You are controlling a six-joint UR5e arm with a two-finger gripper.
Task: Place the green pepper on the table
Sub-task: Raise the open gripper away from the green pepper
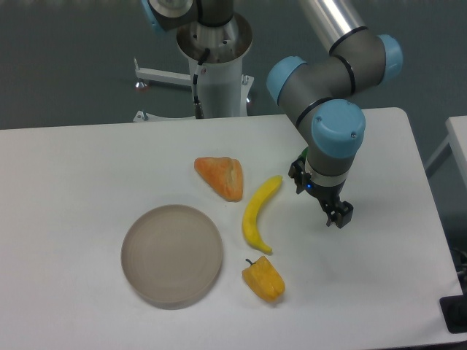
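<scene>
Only a small sliver of the green pepper (pixel 303 154) shows, at the left edge of the arm's wrist on the right half of the white table (pixel 87 168). The rest of it is hidden behind the wrist. My gripper (pixel 322 198) points down over the table just in front of that sliver, to the right of the banana. Its black fingers (pixel 340 215) show, with a wide gap between them. The pepper is not held and lies on the table.
A yellow banana (pixel 259 215) lies mid-table, with an orange wedge-shaped piece (pixel 220 176) to its upper left. A yellow-orange pepper (pixel 265 278) lies near the front. A round beige-grey plate (pixel 172 252) stands front left. The table's right edge is near the arm.
</scene>
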